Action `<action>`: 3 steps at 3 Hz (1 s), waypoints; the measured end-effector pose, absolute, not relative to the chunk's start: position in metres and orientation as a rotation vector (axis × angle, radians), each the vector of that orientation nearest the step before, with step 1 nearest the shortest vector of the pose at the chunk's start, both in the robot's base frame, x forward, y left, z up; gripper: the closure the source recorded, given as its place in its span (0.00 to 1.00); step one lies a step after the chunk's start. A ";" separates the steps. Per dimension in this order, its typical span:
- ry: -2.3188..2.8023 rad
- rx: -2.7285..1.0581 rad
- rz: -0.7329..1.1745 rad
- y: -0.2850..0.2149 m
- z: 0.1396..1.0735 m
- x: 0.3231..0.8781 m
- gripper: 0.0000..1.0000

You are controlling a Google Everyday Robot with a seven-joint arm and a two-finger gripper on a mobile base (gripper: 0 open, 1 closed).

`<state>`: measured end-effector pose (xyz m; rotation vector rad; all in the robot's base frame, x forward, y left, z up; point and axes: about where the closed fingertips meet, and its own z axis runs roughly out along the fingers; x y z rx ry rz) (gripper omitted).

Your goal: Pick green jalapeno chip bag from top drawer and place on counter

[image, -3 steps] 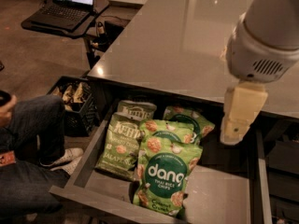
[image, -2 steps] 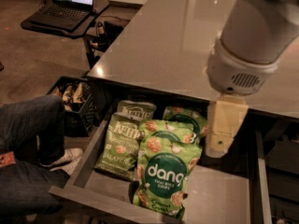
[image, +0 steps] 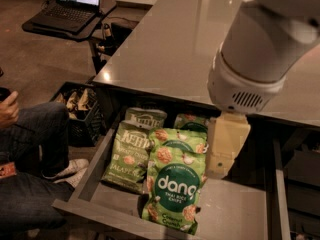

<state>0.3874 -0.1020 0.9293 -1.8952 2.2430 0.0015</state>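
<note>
The green jalapeno chip bag (image: 126, 156) lies flat at the left of the open top drawer (image: 235, 209), its right side partly under a brighter green dang bag (image: 175, 184). A second Kettle bag (image: 145, 118) and another dang bag (image: 192, 123) lie behind them. My gripper (image: 220, 170) hangs pointing down over the middle of the drawer, just right of the dang bag and well right of the jalapeno bag, holding nothing. The grey glossy counter (image: 170, 39) stretches behind the drawer, partly hidden by my arm.
A black slatted crate (image: 80, 106) with bags stands on the floor left of the drawer. A seated person's legs (image: 30, 134) and hand are at the far left. A small black table with a laptop (image: 70, 9) stands at the back left.
My arm has swung left and towards the camera, bringing the gripper from the drawer's right side to just beside the dang bags. The bags have not moved.
</note>
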 end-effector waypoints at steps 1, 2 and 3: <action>2.205 -1.892 -0.006 -0.055 0.914 0.382 0.00; 2.195 -1.895 0.014 -0.017 0.897 0.389 0.00; 2.190 -1.885 0.008 -0.016 0.902 0.388 0.00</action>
